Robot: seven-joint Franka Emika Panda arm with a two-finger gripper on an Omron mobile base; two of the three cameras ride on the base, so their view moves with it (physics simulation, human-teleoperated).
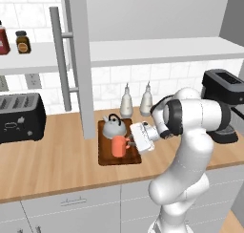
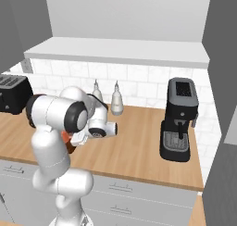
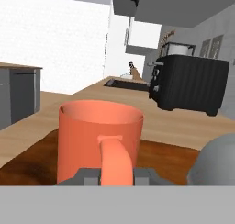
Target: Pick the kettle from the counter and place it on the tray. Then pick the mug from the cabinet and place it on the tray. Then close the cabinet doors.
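Note:
The orange mug (image 1: 118, 146) stands upright on the dark-brown tray (image 1: 106, 158), at its front half; whether its base touches the board I cannot tell. My gripper (image 1: 131, 142) reaches in from the right and is shut on the mug's loop handle (image 3: 113, 161). In the hand view the fingertips (image 3: 90, 176) sit on either side of that handle. The silver-grey kettle (image 1: 114, 126) rests on the tray just behind the mug, and its dome shows at the right in the hand view (image 3: 215, 161). A grey cabinet door (image 1: 80, 60) hangs open above the counter (image 1: 52, 165).
Two white bottles (image 1: 126, 102) (image 1: 146, 99) stand against the tiled wall behind the tray. A black toaster (image 1: 19, 116) sits at the left, a black coffee machine (image 2: 178, 118) at the right. Jars (image 1: 22, 42) stand on the white shelf.

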